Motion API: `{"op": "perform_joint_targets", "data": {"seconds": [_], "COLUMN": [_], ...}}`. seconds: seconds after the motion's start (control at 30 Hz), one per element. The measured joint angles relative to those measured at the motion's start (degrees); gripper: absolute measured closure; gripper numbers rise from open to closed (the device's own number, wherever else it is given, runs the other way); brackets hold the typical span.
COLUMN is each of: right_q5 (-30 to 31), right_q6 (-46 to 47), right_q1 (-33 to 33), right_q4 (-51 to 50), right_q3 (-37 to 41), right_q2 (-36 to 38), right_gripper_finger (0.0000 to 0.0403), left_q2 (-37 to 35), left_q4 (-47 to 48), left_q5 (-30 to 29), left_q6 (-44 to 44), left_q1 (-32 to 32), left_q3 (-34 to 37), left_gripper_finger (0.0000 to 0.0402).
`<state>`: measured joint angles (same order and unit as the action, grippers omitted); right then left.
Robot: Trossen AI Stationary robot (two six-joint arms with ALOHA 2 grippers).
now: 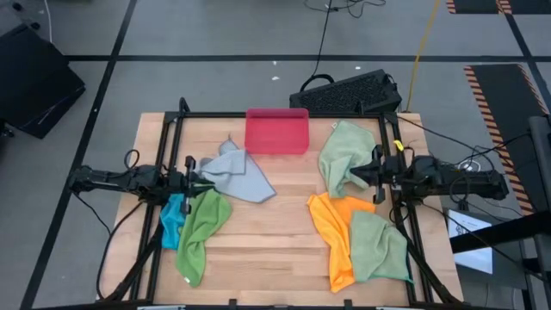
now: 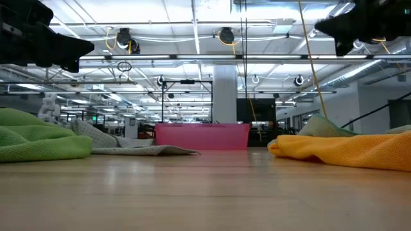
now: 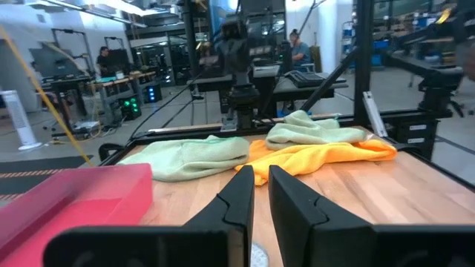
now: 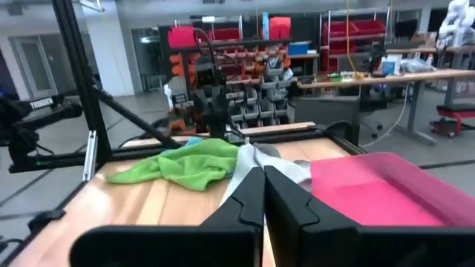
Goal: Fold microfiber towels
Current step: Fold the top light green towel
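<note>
Several microfiber towels lie crumpled on the wooden table. On the left are a grey towel [image 1: 241,174], a blue towel [image 1: 173,220] and a bright green towel [image 1: 202,234]. On the right are a pale green towel [image 1: 343,153], an orange towel [image 1: 334,222] and another pale green towel [image 1: 379,248]. My left gripper [image 1: 205,178] hovers level by the grey towel's left edge, its fingers [image 3: 239,199] a narrow gap apart with nothing between them. My right gripper [image 1: 351,175] hangs level above the pale green towel, shut [image 4: 263,182] and empty.
A rigid pink tray [image 1: 277,132] stands at the table's far middle. Bare wood [image 1: 275,232] lies between the two towel groups toward the near edge. A black frame [image 1: 258,114] runs around the table, and a dark keyboard [image 1: 349,90] lies beyond the far edge.
</note>
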<state>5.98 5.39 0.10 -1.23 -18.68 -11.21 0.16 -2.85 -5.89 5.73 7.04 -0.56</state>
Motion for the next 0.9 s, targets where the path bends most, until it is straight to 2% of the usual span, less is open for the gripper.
{"op": "perform_joint_targets", "data": {"seconds": [0.43,0.9], "right_q5": [0.0,0.3], "right_q6": [2.8,3.0], "right_q1": [0.0,0.0], "right_q4": [-20.5,-33.8], "right_q3": [-27.1,-43.9], "right_q2": [-20.0,-36.1], "right_gripper_finger": [0.0403,0.0403], "left_q2": [0.0,0.2], "left_q4": [0.1,0.0], "left_q5": [-0.7,-0.7], "left_q6": [0.8,-0.2], "left_q1": [0.0,0.0], "left_q3": [0.0,-0.1], "left_gripper_finger": [0.0355,0.0355]}}
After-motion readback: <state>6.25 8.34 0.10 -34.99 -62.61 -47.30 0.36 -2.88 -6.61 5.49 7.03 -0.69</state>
